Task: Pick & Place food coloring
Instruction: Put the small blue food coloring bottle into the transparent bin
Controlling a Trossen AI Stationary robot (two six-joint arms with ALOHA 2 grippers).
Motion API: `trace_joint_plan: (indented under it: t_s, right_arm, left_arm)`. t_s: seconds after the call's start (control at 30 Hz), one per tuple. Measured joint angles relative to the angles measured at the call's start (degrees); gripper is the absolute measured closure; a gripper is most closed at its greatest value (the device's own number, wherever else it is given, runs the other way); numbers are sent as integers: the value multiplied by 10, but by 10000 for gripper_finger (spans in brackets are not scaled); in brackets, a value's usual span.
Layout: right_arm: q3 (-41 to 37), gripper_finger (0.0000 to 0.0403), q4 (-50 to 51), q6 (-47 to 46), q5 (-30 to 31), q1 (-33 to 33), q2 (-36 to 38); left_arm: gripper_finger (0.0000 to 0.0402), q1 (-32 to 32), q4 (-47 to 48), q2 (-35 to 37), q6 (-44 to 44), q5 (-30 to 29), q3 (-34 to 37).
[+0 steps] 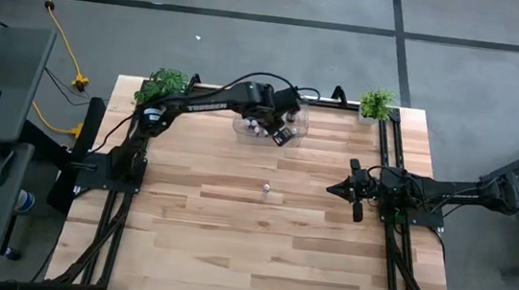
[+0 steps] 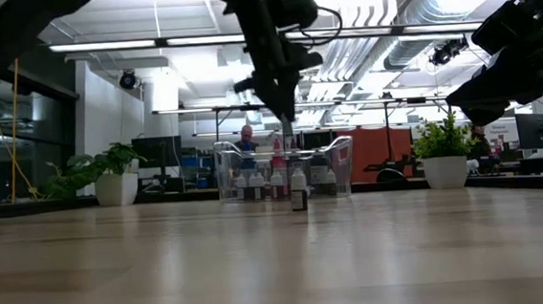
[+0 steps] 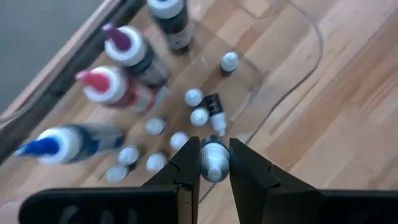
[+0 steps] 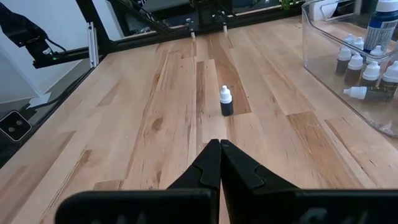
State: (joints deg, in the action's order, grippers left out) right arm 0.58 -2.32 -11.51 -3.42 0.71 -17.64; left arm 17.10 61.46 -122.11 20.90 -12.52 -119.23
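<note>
The left gripper (image 3: 214,167) hangs over the clear bin (image 1: 298,125) at the table's (image 1: 228,258) far edge, its fingers pinching a small white-capped bottle (image 3: 215,158). The right gripper (image 4: 219,163), pressed together and empty, waits near the right edge. The other food coloring bottles (image 3: 124,74) sit inside the bin; one small bottle (image 1: 265,190) stands upright alone mid-table, well apart from every edge.

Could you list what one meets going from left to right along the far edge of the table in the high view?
Left potted plant → left gripper, jaws shut on a small bottle over the clear bin → right potted plant.
</note>
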Motion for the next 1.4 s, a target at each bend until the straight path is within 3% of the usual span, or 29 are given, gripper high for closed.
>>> trace_joint_plan:
  t_s: [0.6,1.4]
  right_arm:
    - [0,402,0,0,0,0,0]
    - [0,402,-1,0,0,0,0]
  left_arm:
    - [346,28,-128,-68,-44,32,-2]
    - [346,35,-140,-118,-76,18,-1]
